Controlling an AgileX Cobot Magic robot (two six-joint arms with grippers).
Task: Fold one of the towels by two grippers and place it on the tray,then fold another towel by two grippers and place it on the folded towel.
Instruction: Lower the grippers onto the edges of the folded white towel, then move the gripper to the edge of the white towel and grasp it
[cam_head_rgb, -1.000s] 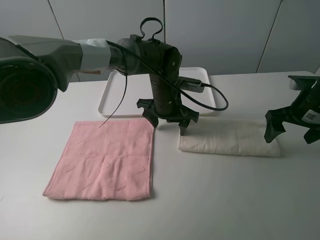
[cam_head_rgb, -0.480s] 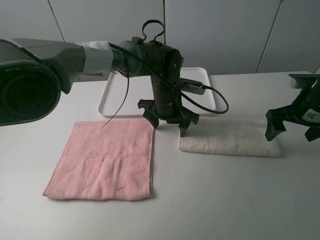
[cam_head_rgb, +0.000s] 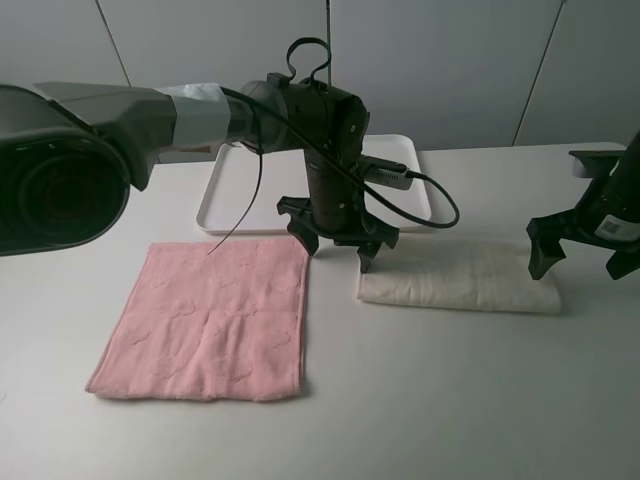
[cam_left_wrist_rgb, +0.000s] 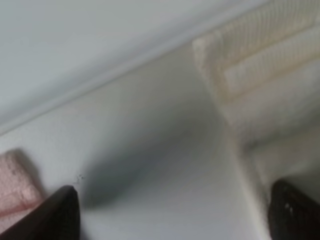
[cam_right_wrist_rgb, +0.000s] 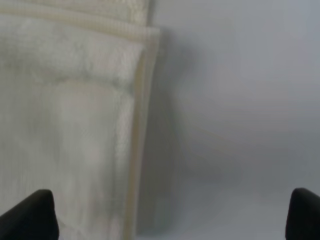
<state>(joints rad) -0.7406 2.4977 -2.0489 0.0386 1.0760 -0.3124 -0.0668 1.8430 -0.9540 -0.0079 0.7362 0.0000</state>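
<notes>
Tabletop (cam_head_rgb: 450, 400): folded cream towel (cam_head_rgb: 455, 280); left gripper (cam_head_rgb: 336, 252), right gripper (cam_head_rgb: 578, 265) seemingly hovering.

**Grey arm, black claws, loose cables**

The left arm (cam_head_rgb: 110, 110) is a thick grey tube with a paler, shiny band (cam_head_rgb: 190, 108) wrapped near its black wrist block (cam_head_rgb: 325, 130). A black cable (cam_head_rgb: 432, 200) curves out of a small grey plug (cam_head_rgb: 386, 172), and another makes a loop (cam_head_rgb: 304, 52) on top. The left gripper (cam_head_rgb: 335, 252) has two black pointed claw fingers. The right gripper (cam_head_rgb: 578, 266) is black too, with a small white label (cam_head_rgb: 612, 228).
</notes>
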